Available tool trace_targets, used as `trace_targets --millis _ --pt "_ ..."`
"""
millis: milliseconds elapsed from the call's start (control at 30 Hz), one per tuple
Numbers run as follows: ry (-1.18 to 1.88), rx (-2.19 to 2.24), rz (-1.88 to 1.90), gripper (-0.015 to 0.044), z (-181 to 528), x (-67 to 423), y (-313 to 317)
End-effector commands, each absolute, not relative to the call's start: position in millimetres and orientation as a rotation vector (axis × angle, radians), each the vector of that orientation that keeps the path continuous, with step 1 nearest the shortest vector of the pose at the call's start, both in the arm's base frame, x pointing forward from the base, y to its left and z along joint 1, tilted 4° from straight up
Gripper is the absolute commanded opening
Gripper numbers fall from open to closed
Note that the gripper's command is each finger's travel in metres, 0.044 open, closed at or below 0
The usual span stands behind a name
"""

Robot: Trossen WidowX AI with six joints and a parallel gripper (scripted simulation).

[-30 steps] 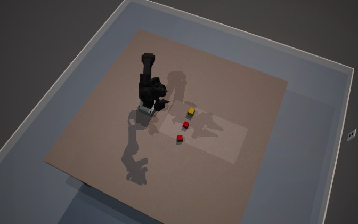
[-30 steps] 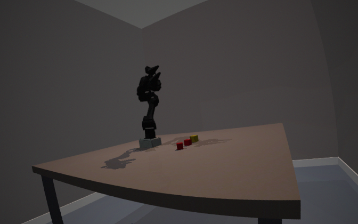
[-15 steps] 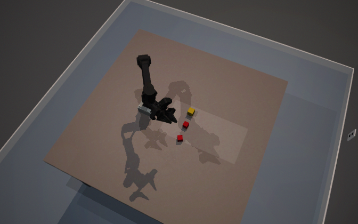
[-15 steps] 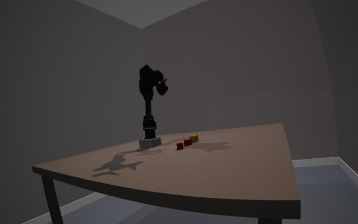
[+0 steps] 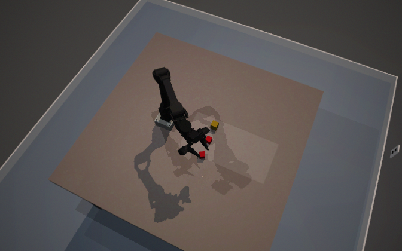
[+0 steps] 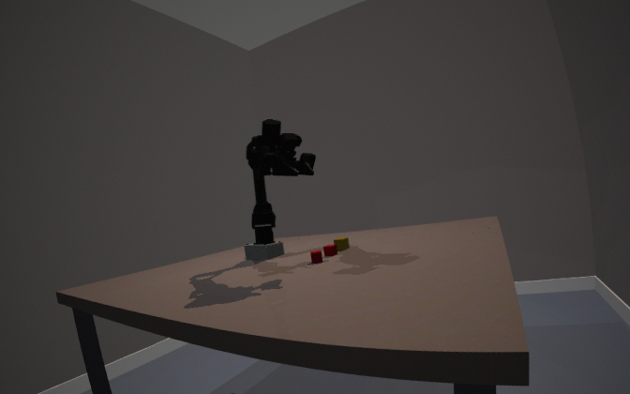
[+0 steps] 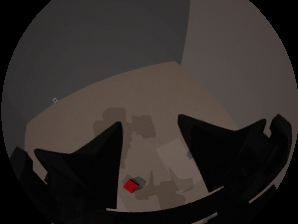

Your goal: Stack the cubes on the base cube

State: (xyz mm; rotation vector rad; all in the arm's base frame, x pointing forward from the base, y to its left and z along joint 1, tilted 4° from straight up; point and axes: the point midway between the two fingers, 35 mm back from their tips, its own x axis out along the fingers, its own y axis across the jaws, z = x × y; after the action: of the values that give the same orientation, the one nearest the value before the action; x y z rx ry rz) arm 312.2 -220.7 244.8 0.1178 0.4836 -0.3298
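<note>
The yellow base cube stands on the brown table. Two red cubes lie on the table in a row with it: one close to the base cube, the other farther along. My gripper is open and empty, held high above the table. It points outward, nearly level, over the cubes. In the wrist view one red cube shows far below between the fingers; I cannot tell which one it is.
The arm's grey mount stands on the table left of the cubes. A lighter rectangular patch marks the table right of the cubes. The table edge curves along the front.
</note>
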Motion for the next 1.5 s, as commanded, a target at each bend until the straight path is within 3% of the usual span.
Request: trace_targets --millis 0,333,900,1133,1467 --pt "0.890 0.591 -0.452 0.0265 170 322 -190" --pt "1.350 0.878 -0.770 0.0265 123 298 -142" --pt "1.355 0.879 -0.775 0.0265 122 297 -141" --pt "1.355 0.879 -0.775 0.0265 67 302 -140" --pt "1.356 0.879 -0.775 0.0265 49 303 -139"
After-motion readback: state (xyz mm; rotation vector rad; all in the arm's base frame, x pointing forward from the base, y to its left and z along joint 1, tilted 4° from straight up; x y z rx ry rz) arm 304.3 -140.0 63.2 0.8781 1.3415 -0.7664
